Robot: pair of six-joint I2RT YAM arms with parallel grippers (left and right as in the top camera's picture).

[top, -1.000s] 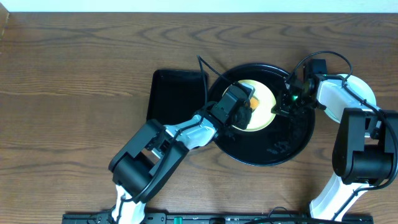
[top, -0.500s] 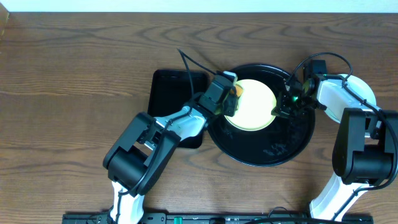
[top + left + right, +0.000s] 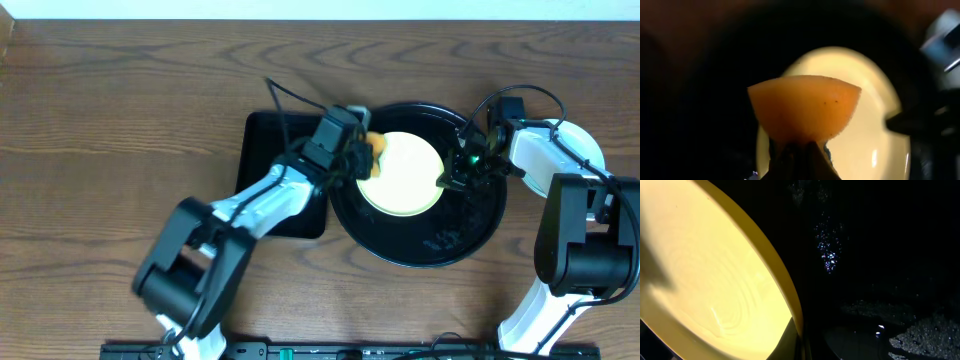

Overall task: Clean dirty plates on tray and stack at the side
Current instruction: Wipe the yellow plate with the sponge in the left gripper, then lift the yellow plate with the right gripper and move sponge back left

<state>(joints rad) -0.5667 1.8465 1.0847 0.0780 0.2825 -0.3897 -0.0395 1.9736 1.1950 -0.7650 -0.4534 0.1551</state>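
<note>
Yellow plate (image 3: 405,175), rim between closed right jaws; orange sponge (image 3: 805,109) in left jaws' grip

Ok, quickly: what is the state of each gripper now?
Left gripper: closed on the orange half-round sponge.
Right gripper: closed on the rim of the round pale yellow plate.

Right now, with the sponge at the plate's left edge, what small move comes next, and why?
Probably rub the yellow plate slightly with the sponge, to scrub its left edge. Its face shows no speck in any view, the right gripper seems clamped on its right rim, and the left gripper holds the orange sponge at its left edge.
</note>
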